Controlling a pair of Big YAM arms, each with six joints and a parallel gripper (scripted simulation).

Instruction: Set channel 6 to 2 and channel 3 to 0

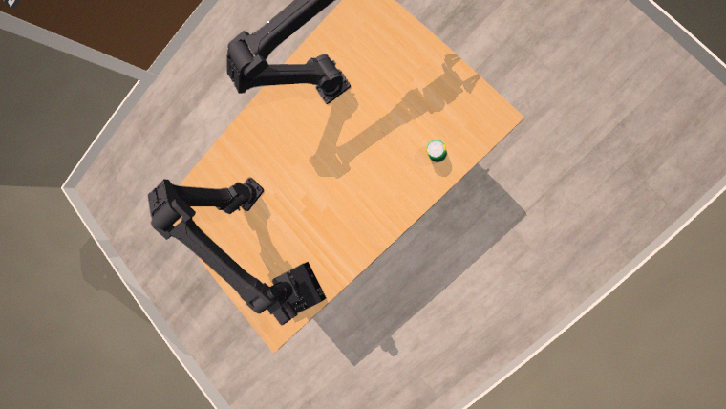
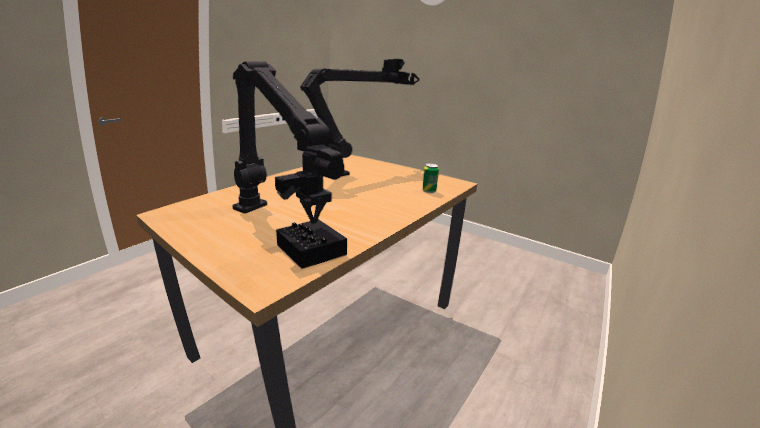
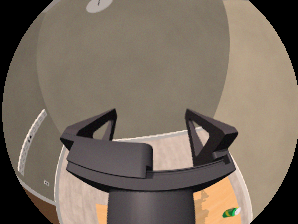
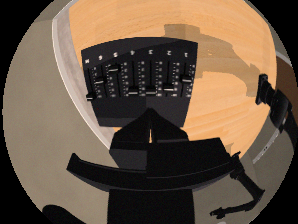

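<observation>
The lighting desk is a black box near the table's front edge; it also shows in the overhead view. In the right wrist view the lighting desk shows a row of several faders, with caps at different heights. My right gripper is shut, its fingers meeting in a point just above the desk's top. In the right wrist view the right gripper's tips lie at the desk's near edge, around the middle channels. I cannot tell whether they touch a fader cap. My left gripper is open and empty, held high in the air; the left wrist view shows it against the wall.
A green soda can stands upright near the table's far right corner, also seen from above. The right arm's base stands behind the desk. The table's shadow lies on the floor beside it.
</observation>
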